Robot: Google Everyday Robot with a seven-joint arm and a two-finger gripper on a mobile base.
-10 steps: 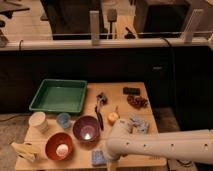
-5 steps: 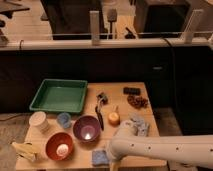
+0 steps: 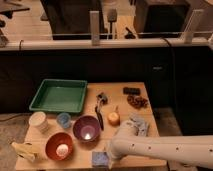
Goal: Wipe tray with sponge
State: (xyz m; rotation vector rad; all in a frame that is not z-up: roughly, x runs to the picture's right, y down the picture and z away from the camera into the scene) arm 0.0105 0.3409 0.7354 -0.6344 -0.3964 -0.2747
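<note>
Gripper [image 3: 111, 156] slid beside squarish blue sponge [image 3: 100, 159].

gripper [image 3: 107, 154] beside sponge [image 3: 100, 159], front edge

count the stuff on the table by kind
trays: 1, green tray
bowls: 2, purple, orange
cups: 2, white, small blue
sponges: 1, at the front edge
other small items: 6
total: 12
The gripper is low beside the sponge.
</note>
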